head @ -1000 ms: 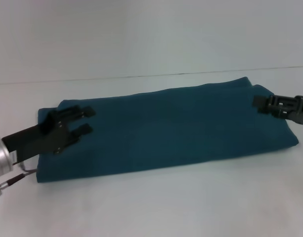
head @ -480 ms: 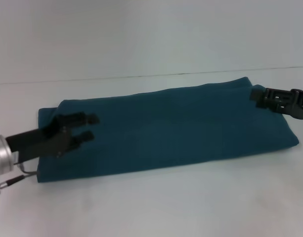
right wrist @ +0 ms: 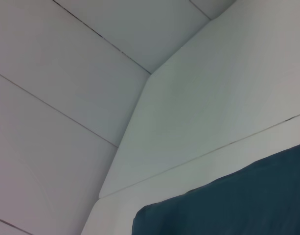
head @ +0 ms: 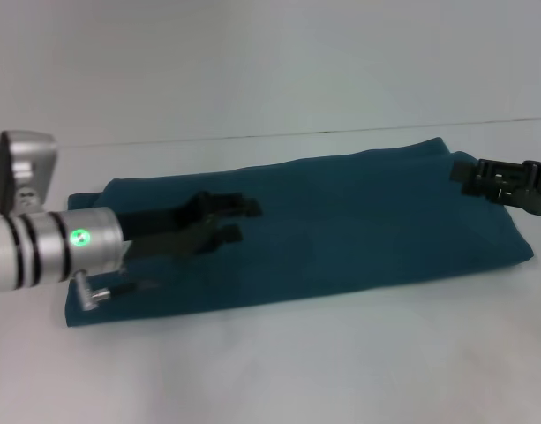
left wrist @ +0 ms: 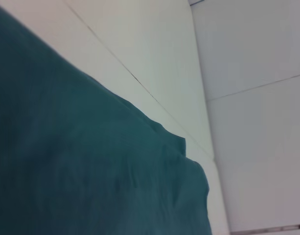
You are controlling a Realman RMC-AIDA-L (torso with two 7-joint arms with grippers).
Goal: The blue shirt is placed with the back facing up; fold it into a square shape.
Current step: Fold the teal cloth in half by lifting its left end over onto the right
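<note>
Blue shirt (head: 341,221) lies flat on the white table (head: 279,362), already folded into a long band. Long axis runs across me, left to right, the right end sitting a bit farther from me than the left. Near long edge is a clean straight fold line; far long edge is slightly wavy, with a small bump at the far right corner. Left short edge is squarish, right short edge slopes down to a corner at the near right.

Room: bare table all along the near edge and a strip of it beyond the far edge, up to the seam where the wall (head: 252,62) starts. Some free table past both short ends.

My left gripper (head: 235,221) is over the shirt's left third, well inside the left edge, fingers pointing toward the right end. Jaws are more than half open, nothing between them. Can't tell if the tips touch the fabric.

My right gripper (head: 471,177) is at the far right corner, tips just over the shirt's edge, pointing left. Can't tell how its jaws stand.

Left wrist view: shirt fabric (left wrist: 81,171) fills the lower left, edge and a rumpled corner against the table.
</note>
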